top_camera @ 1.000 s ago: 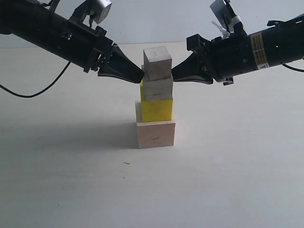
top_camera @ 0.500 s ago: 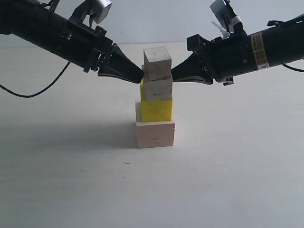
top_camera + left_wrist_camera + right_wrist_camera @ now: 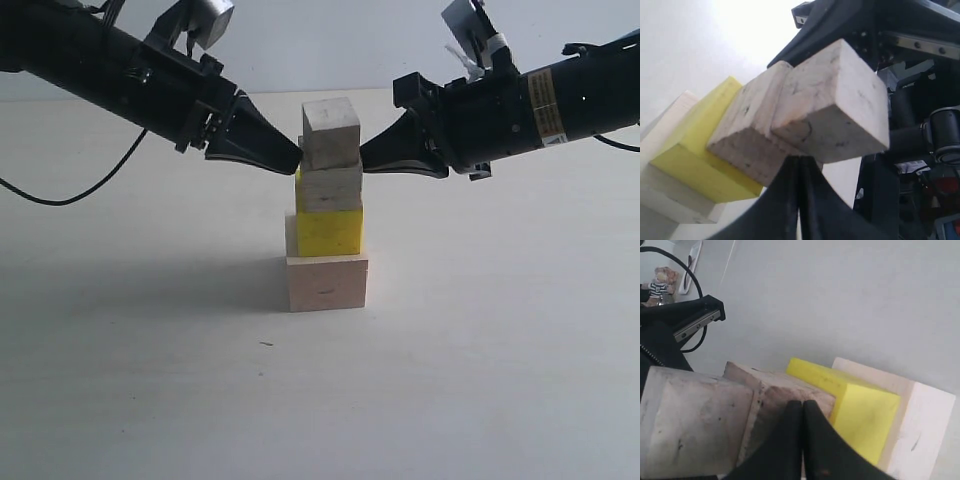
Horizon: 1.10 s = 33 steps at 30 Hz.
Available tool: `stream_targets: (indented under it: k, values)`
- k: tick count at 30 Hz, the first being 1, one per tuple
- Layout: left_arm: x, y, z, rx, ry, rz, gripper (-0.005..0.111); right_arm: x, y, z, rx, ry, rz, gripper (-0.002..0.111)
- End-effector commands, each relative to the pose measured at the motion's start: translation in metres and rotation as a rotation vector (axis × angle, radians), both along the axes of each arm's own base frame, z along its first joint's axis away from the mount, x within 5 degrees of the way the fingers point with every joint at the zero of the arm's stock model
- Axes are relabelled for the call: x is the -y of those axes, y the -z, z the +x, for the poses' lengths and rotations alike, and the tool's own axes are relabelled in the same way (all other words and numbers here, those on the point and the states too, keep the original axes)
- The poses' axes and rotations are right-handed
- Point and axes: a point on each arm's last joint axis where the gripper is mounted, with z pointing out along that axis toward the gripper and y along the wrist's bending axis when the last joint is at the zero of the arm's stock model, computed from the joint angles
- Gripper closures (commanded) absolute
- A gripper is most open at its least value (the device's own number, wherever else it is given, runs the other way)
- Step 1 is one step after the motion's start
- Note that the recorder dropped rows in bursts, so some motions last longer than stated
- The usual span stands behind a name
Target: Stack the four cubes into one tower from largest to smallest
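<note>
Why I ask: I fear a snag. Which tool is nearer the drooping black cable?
Left. The left tool is on the black cable side of the tower; the right tool is across the tower, farther away.

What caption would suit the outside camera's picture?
Left gripper and right gripper, both shut, flank the top cube of a four-cube tower.

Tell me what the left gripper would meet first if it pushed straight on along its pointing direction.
The smallest pale cube: the left gripper, jaws shut, points at its lower edge, apparently touching it, just above the medium pale cube. Depth is unclear.
</note>
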Motion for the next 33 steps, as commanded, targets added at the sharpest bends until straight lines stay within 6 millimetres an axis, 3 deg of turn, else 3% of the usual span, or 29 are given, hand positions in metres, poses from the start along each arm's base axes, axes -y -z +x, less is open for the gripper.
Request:
stream_targets:
  k: [1, 9, 21, 33]
  values:
    - [-0.004, -0.014, 0.0, 0.033, -0.037, -0.025, 0.107, -0.003, -0.003, -0.003, -0.003, -0.022, 0.031, 0.108]
    - [-0.011, -0.017, 0.0, 0.037, -0.041, -0.003, 0.107, -0.001, -0.011, -0.004, 0.029, -0.011, 0.019, 0.108]
    - [-0.009, -0.021, 0.0, 0.025, -0.048, -0.045, 0.107, 0.002, -0.038, -0.013, 0.117, -0.018, 0.02, 0.108]
    - [-0.008, -0.023, 0.001, 0.033, -0.051, -0.068, 0.107, -0.001, -0.042, -0.018, 0.103, -0.061, 0.06, 0.108]
